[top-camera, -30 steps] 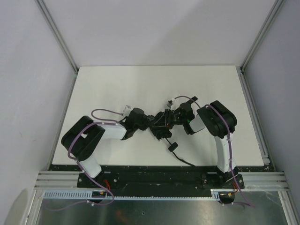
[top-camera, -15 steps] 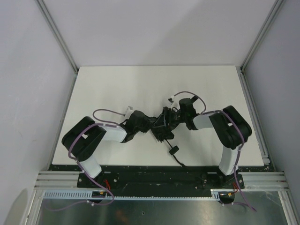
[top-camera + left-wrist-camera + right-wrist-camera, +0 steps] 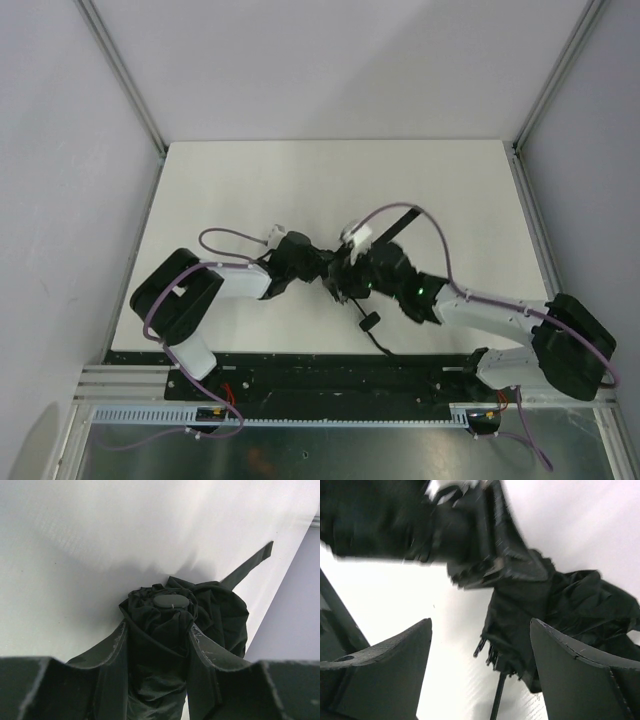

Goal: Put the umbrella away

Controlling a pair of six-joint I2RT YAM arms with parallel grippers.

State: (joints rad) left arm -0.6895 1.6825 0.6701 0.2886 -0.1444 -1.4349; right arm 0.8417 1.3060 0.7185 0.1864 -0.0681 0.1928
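The umbrella [image 3: 172, 622] sits collapsed but loosely bunched at the near middle of the desk [image 3: 250, 180], with the left gripper's [image 3: 159, 630] jaws clenched around its fabric and the right gripper's [image 3: 481, 625] jaws released beside it, so tidying and stowing seem left to do.

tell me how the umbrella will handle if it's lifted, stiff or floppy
Likely floppy outside: the umbrella fabric lies in loose, crumpled folds around its cap. Probably not slippery, as the left gripper pinches into the cloth. Its loose strap may dangle and snag.
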